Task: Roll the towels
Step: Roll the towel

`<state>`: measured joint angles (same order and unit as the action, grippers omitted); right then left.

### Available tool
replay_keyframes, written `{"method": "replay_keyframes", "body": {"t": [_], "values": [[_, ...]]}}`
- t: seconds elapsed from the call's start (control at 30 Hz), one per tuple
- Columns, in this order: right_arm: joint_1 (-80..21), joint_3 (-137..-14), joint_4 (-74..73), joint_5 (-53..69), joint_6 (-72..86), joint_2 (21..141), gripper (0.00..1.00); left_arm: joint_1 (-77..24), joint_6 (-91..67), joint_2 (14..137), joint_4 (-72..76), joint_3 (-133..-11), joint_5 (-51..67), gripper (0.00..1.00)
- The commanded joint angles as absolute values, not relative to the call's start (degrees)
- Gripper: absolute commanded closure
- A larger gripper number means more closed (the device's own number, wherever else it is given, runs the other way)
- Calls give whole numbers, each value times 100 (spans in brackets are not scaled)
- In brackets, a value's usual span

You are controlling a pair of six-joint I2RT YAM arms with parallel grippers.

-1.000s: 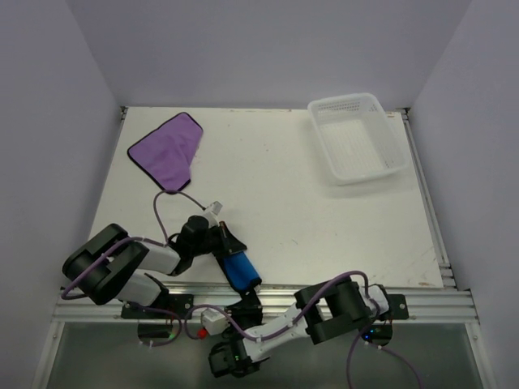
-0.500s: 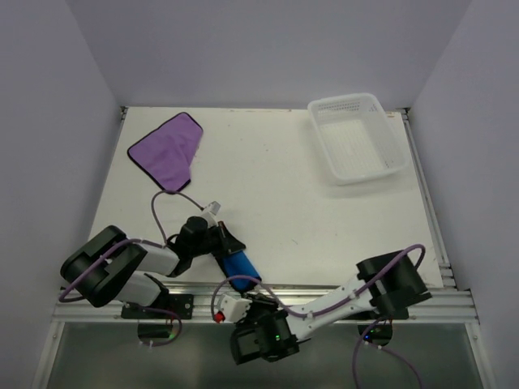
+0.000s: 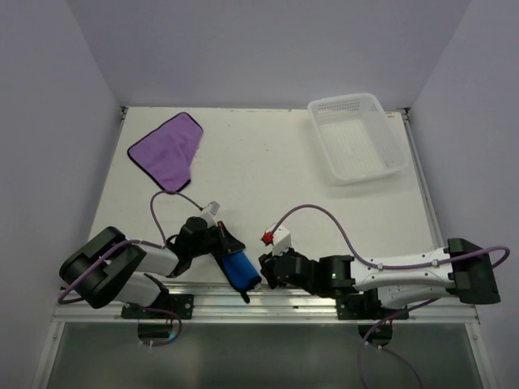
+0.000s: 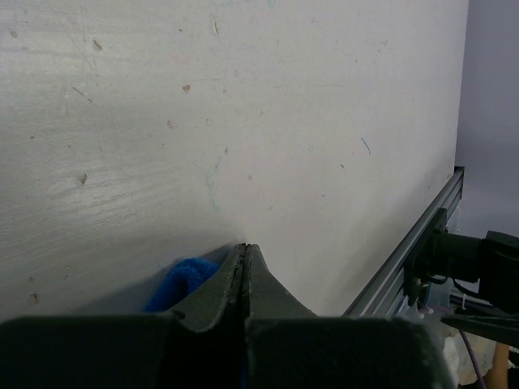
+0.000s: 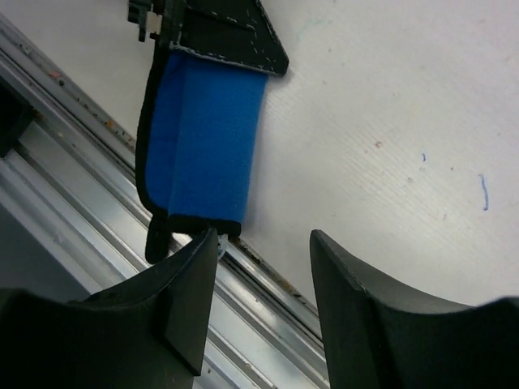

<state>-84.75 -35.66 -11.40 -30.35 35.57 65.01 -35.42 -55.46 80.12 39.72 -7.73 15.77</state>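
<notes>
**A:** From the left, then. Where is the purple towel (image 3: 166,151)?

**B:** It lies spread out in the far left corner of the table (image 3: 276,186), with one side folded over. Neither arm touches it.

**A:** And the left gripper (image 4: 244,247)?

**B:** It is low over the near edge, left of the middle, with its jaws pressed tight together. Its tips rest at the far end of the blue towel (image 5: 207,150). A bit of blue shows beside them in the wrist view, but I cannot tell whether any cloth is pinched.

**A:** How does the blue towel lie?

**B:** It is bundled into a narrow oblong with a dark hem. Its near end sits right at the table's near edge, beside the rail (image 5: 73,162).

**A:** What about the right gripper (image 5: 263,243)?

**B:** It is just right of that towel's near end. Its jaws are spread wide, with only the table and the rail showing between them.

**A:** Anything further right?

**B:** A white basket (image 3: 345,101) in the far right corner, well apart from both arms.
</notes>
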Motion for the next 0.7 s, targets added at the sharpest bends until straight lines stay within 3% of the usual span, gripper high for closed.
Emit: {"method": "replay_keyframes", "body": {"t": [0.0,0.23,0.67], "values": [[-7991,-3543,-495,-2041,3972,6828,46,-3524,-5256,8077,3533,-633,1072,100],[-6515,-2778,1220,-283,5069,7101,41,-3516,-5221,8042,3481,-642,1107,100],[-6117,-2742,3014,1063,6029,8761,37,-3524,-5203,7972,3410,-668,1125,100]]}}
